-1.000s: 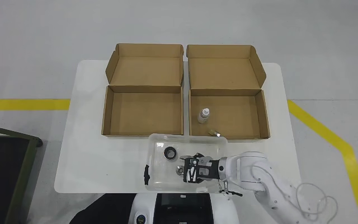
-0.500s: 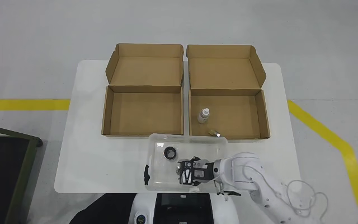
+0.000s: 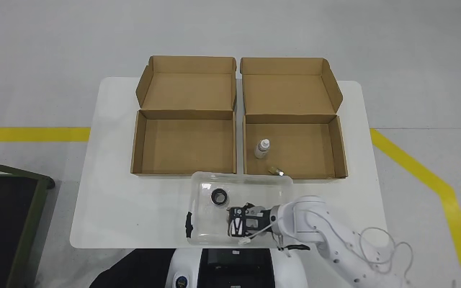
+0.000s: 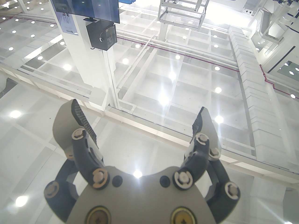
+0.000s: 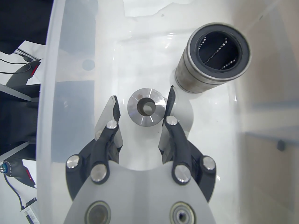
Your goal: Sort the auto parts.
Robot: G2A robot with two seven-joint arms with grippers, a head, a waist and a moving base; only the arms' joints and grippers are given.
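My right gripper [image 5: 143,92] is down inside the clear plastic bin [image 5: 50,71], open, with its fingers on either side of a small silver flanged bushing [image 5: 146,110] that rests on the bin floor. One pad is almost touching it, while the other stands a little apart. A steel linear bearing [image 5: 210,59] with a black bore lies just beyond. From above, the right gripper [image 3: 235,222] sits in the bin's near half, with the bearing [image 3: 219,195] behind it. My left gripper [image 4: 138,106] points up at the ceiling, open and holding nothing.
Two open cardboard boxes stand behind the bin [image 3: 241,175]: the left box [image 3: 184,146] is bare, and the right box [image 3: 310,151] holds a small white bottle [image 3: 263,148] and a small part [image 3: 274,171]. The white table [image 3: 108,180] has room to the left.
My right gripper has moved down, deeper into the bin, and now straddles the small bushing. The bearing and the boxes have not moved.
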